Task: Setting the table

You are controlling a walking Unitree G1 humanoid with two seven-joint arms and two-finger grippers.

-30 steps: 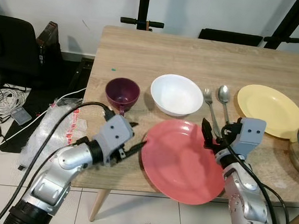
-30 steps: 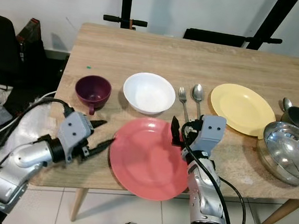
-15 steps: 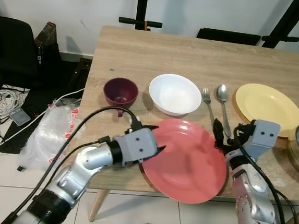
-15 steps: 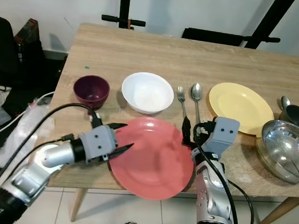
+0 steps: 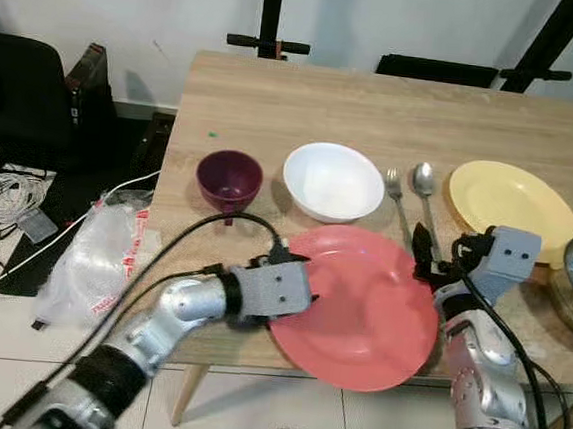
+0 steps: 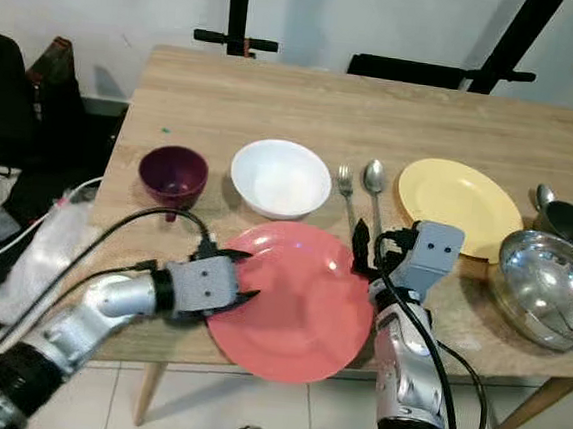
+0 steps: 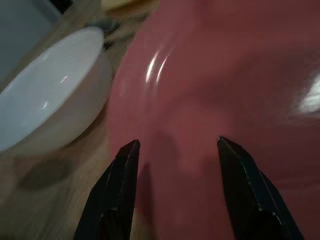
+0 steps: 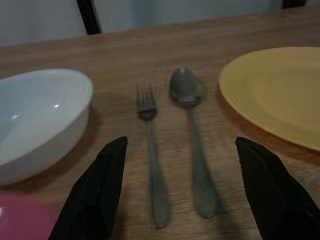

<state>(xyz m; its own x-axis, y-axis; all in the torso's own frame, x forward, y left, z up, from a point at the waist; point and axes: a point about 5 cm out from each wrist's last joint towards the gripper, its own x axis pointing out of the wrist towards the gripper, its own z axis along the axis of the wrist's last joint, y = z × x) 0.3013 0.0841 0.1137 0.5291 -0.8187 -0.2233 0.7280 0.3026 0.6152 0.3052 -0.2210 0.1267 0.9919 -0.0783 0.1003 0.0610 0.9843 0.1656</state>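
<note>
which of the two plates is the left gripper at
The large pink plate at the table's near edge: the left gripper, fingers open, is at its rim. The yellow plate lies farther back, beyond the right gripper.

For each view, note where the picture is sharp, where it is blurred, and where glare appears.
Left eye view: sharp except for the blurred left gripper, evenly lit. Left wrist view: red plate blurred, with white glare streaks; white bowl soft. Right wrist view: fork and spoon slightly soft, black fingers blurred up close.
</note>
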